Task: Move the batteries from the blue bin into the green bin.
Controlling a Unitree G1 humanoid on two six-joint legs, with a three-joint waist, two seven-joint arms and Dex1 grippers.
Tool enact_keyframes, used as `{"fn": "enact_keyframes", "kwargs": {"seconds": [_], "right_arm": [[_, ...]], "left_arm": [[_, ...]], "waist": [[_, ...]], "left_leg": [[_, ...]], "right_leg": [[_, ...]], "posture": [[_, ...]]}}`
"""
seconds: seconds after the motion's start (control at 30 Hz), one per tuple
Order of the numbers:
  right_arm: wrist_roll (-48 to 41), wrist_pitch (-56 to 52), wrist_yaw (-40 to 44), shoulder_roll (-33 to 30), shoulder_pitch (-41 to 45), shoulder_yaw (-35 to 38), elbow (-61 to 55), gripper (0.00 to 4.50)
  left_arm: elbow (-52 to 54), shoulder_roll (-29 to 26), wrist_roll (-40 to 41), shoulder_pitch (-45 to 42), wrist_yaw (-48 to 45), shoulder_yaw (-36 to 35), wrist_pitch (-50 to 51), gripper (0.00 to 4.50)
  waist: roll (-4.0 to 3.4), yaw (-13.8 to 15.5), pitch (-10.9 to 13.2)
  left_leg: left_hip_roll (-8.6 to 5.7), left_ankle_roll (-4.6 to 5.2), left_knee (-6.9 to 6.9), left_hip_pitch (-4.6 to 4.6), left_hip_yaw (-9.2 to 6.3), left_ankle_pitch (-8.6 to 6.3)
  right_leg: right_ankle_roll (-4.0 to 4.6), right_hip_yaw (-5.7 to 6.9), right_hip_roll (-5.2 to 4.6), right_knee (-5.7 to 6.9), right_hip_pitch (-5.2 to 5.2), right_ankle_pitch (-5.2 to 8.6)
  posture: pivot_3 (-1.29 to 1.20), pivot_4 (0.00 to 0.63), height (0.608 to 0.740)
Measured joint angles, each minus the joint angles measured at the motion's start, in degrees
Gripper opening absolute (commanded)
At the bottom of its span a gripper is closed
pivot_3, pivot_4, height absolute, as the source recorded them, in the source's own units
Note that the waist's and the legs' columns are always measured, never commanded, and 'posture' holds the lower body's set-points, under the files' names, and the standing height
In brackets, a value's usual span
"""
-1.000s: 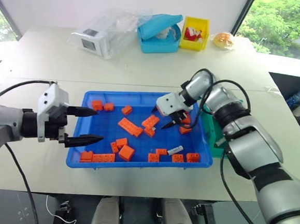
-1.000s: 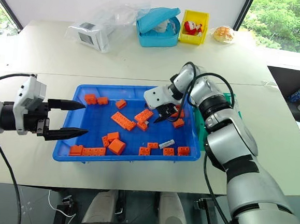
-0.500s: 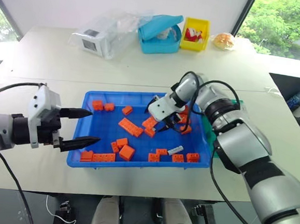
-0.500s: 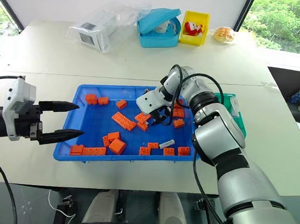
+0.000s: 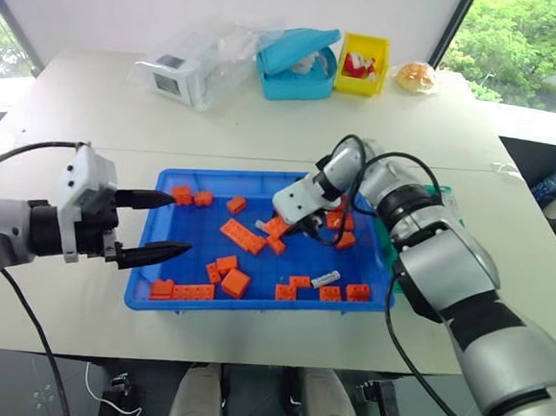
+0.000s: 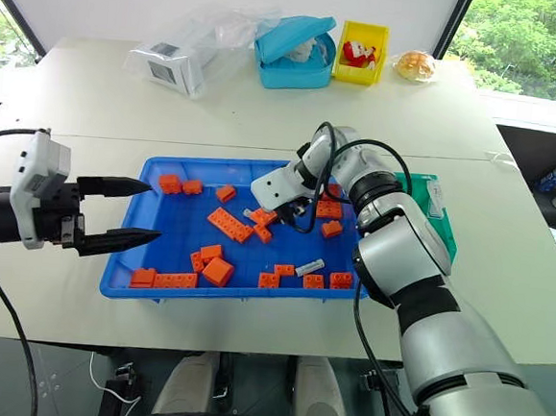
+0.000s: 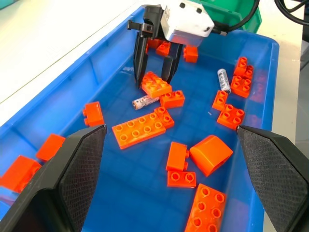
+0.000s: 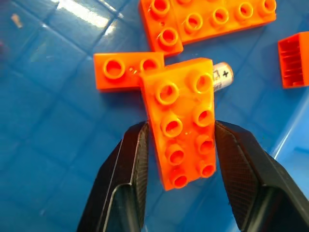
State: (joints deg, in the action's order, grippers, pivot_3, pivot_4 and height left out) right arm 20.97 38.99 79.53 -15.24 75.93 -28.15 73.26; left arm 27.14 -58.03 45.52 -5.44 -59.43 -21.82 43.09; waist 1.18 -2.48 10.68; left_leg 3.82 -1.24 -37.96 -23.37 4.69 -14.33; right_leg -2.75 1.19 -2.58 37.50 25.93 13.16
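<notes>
Two batteries lie in the blue bin (image 5: 160,300), the landmark here; one battery (image 7: 145,101) sits near the bin's middle, half tucked under an orange eight-stud brick (image 8: 186,121), its plus end poking out beside the brick; the second battery (image 5: 325,278) lies apart toward the bin's right side, among loose orange bricks (image 5: 235,283); the right gripper (image 7: 153,81) points down into the bin with its two black fingers (image 8: 128,169) straddling the eight-stud brick, pressed against its long sides, so it is clenched on the brick and not on the battery; the left gripper (image 5: 156,227) hovers over the bin's left rim, level, fingers spread wide and holding nothing; the green bin (image 6: 441,221) stands just beside the blue bin's right wall, partly hidden by the right arm; beyond the blue bin's far edge, well apart, sit a light-blue lidded box (image 5: 294,65) and a small yellow bin (image 5: 362,62).
</notes>
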Motion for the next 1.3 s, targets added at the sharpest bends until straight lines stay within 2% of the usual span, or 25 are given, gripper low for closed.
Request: {"fn": "enact_keyframes", "kwargs": {"seconds": [0.17,0.3,0.47,0.87,0.97,1.07,1.2,1.3], "right_arm": [[-3.84,-2.36,3.21,0.43,0.09,3.85,-2.48,2.15],[-4.29,-3.65,3.06,1.44,0.12,4.11,-4.51,2.15],[-0.12,-3.34,0.47,0.21,-0.10,1.49,-3.83,2.15],[3.84,-4.70,-4.75,0.45,0.79,0.48,0.35,2.15],[4.02,-5.83,-4.80,0.72,1.79,0.50,0.73,2.99],[5.01,-5.34,-6.72,0.75,1.84,0.29,0.82,4.46],[6.04,-4.24,-9.39,0.76,1.84,-0.09,0.82,4.46],[6.90,-4.00,-9.77,0.76,1.76,-0.55,0.81,3.45]], "left_arm": [[-1.93,0.01,-0.86,-2.73,-0.43,2.87,-1.11,4.50],[-2.69,0.01,-1.29,-4.44,-0.95,3.80,-1.58,4.50],[-4.71,-0.17,-1.85,-4.71,-2.08,4.72,-2.15,4.50],[-3.84,-0.23,-2.09,-3.30,-1.75,4.11,-2.30,4.50],[-3.42,-0.22,-2.06,-2.87,-1.32,3.41,-2.30,4.50],[-3.02,-0.20,-2.04,-1.62,-0.96,2.56,-2.29,4.50],[-1.89,-0.16,-1.76,-0.90,-0.17,2.32,-2.16,4.50],[-1.82,-0.17,-1.53,-0.88,-0.07,1.82,-2.13,4.50]], "waist": [[0.00,-0.23,0.00],[-0.01,-0.06,0.01],[0.00,0.12,0.00],[-0.01,-0.08,0.01],[-0.01,-0.06,0.01],[-0.01,-0.07,0.01],[0.01,-0.07,0.00],[0.01,-0.07,-0.01]], "left_leg": [[0.02,0.00,0.01,0.01,-0.02,0.00],[0.02,0.00,0.05,0.00,-0.03,0.00],[-0.02,0.00,0.02,-0.04,0.00,0.00],[0.00,0.00,0.04,-0.03,-0.01,0.00],[0.00,0.00,0.04,-0.04,-0.02,0.00],[0.00,0.00,0.04,-0.04,-0.02,0.00],[0.00,0.00,0.04,-0.03,-0.02,0.00],[0.00,0.00,0.04,-0.01,-0.03,0.00]], "right_leg": [[0.00,0.02,0.04,0.01,0.01,0.00],[0.00,0.04,0.03,0.01,0.03,0.00],[0.00,0.05,-0.05,-0.01,0.03,0.00],[0.00,0.04,0.00,0.00,0.06,0.00],[0.00,0.04,0.00,0.00,0.05,0.00],[0.00,0.04,-0.01,0.00,0.06,0.00],[0.01,0.04,-0.01,0.00,0.05,0.00],[0.01,0.04,-0.01,0.00,0.02,0.00]], "posture": [[0.00,0.150,0.736],[0.00,0.150,0.736],[0.00,0.150,0.736],[0.00,0.150,0.736],[0.00,0.150,0.736],[0.00,0.150,0.736],[0.00,0.150,0.736],[0.00,0.150,0.736]]}}
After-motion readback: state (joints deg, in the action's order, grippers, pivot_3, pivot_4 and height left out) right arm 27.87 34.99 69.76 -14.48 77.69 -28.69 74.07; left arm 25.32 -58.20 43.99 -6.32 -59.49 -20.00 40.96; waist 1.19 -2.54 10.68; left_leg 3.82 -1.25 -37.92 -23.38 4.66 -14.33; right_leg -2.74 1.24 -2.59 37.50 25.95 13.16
